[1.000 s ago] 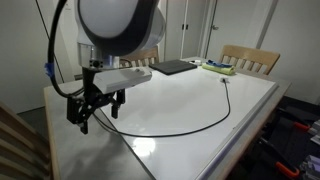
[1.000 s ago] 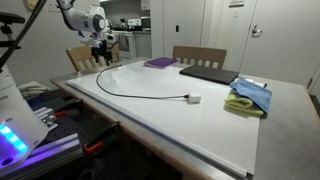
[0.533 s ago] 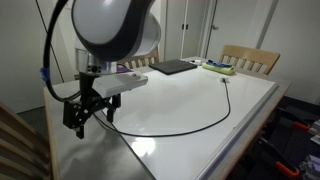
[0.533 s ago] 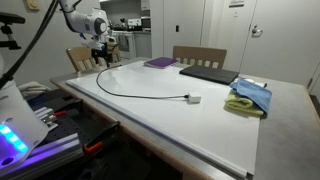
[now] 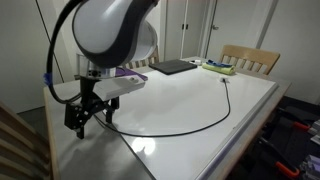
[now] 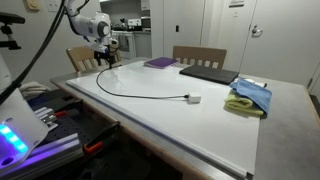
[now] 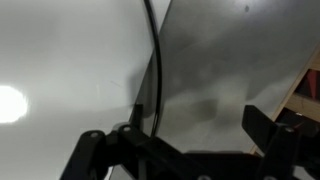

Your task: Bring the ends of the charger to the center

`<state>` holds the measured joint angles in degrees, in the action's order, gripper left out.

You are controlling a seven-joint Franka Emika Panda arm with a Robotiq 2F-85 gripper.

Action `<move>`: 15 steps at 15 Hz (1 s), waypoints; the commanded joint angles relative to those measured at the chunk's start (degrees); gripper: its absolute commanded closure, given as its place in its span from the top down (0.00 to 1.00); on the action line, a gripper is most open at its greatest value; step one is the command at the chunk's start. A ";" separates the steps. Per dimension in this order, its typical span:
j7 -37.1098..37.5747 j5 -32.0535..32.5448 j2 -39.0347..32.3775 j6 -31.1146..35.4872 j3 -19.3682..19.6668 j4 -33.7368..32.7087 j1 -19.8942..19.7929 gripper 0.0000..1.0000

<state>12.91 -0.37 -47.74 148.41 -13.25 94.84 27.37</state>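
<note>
The tool [image 7: 172, 130], jaws apart, hangs over the charger [image 7: 152, 70], whose thin cable lies off-centre beneath it, so a closing pinch might miss or flick it sideways.

Wood chairs [image 6: 199, 56], white cabinet doors [image 6: 180, 25] bkgd.

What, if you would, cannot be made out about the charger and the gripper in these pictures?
The near end of the charger: behind the gripper in an exterior view; in the wrist view the cable passes behind the dark fingers.
The far plug tip: too small in both exterior views to tell its type.
The gripper's height over the board: no view settles it.
</note>
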 commanded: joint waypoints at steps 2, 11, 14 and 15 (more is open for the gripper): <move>-2.49 -1.33 -2.09 -0.68 -1.09 -2.62 -1.34 1.00; -3.40 -1.32 -2.05 -0.07 -1.24 -2.90 -1.82 0.24; -3.57 -1.16 -1.70 0.22 -1.08 -2.45 -1.87 0.03; -3.57 -1.08 -1.57 0.15 -0.99 -2.38 -1.84 0.00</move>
<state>11.66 -0.37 -48.81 148.40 -13.25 92.66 26.71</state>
